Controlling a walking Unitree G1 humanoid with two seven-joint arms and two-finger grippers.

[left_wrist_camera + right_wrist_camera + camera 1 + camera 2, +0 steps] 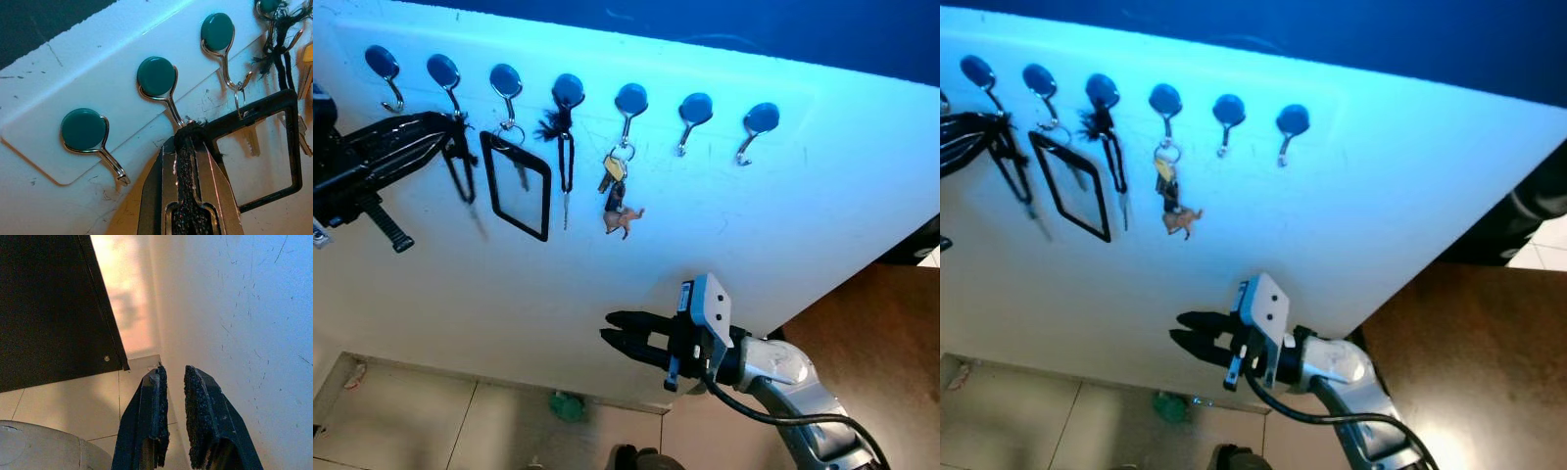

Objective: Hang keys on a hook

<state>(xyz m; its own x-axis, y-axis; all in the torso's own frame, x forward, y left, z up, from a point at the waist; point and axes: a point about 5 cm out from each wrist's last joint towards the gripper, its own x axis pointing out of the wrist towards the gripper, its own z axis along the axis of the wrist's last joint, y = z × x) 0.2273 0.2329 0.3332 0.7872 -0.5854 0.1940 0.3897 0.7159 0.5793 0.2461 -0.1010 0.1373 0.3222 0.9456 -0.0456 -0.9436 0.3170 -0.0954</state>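
Observation:
A row of wire hooks with round teal caps runs along the white wall. My left gripper (448, 125) is shut on a black cord loop (460, 168) with a blurred key hanging below it. In the left wrist view the pinched cord (188, 138) sits right at the tip of the second hook (168, 104). The first hook (384, 67) and the two rightmost hooks (693, 110) hang bare. My right gripper (612, 331) hovers low by the wall, its fingers (149, 421) slightly apart and holding nothing.
A black rectangular tag (516, 186), a black tassel cord (566, 162) and keys with a small brown animal (619, 196) hang on the middle hooks. A green object (568, 405) lies on the tiled floor. Dark furniture (920, 240) stands to the right.

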